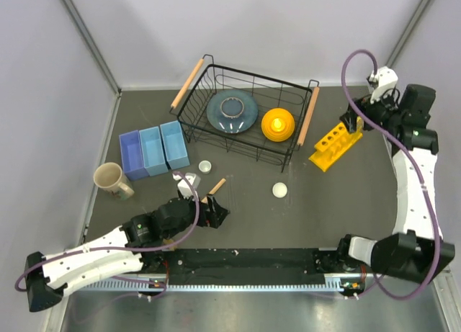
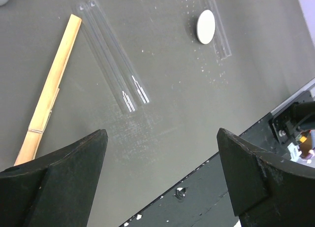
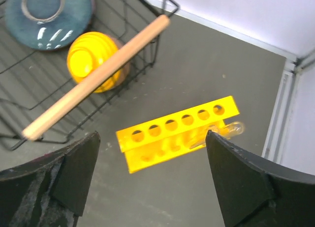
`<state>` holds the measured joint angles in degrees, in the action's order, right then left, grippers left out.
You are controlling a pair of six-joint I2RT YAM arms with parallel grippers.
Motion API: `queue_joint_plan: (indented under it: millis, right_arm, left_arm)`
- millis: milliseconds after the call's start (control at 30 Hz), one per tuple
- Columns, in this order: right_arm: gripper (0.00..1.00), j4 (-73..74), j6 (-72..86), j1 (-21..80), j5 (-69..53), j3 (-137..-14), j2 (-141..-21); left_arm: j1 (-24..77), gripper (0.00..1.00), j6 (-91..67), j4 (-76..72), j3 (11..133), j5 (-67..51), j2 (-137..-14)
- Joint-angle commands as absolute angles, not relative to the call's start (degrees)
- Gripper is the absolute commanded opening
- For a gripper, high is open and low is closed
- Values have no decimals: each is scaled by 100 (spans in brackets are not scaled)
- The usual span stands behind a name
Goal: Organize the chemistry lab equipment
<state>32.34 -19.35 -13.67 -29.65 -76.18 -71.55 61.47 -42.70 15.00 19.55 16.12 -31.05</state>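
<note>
Left end effector [image 2: 160,133] stood wide open above two clear tubes [image 2: 110,59]; right end effector [image 3: 151,134] was open over the yellow rack [image 3: 177,133].
The tubes lay side by side on the bench [image 2: 197,113] just ahead of the left end effector, with the wooden stick [image 2: 49,94] to its left. I think it should descend on one tube only, across its length, and close gently. No writing was readable.

No readable txt, labels, brand marks or nos. on anything in the 3 views.

wooden stick [image 2: 49,84]: lower end behind left hand [image 2: 161,133] | clear tube [image 2: 222,45]: cut by top edge | plate [image 3: 74,13]: cut by top edge
</note>
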Motion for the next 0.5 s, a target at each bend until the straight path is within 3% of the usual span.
queue_joint_plan:
  millis: [0, 233, 467]
  right_arm:
    - [99, 3516, -1987, -1415, -4120, -7147, -6514]
    - [99, 3489, -985, -1310, -6468, -5934, -6152]
    - [99, 3349, -826, -37, -5600, -4906, -6127]
  left_arm:
    - [6108, 99, -4412, 1555, 2250, 1837, -2857]
    - [6100, 99, -4719, 1600, 2083, 1995, -2417]
    - [6100, 99, -5053, 1705, 1943, 2057, -2197]
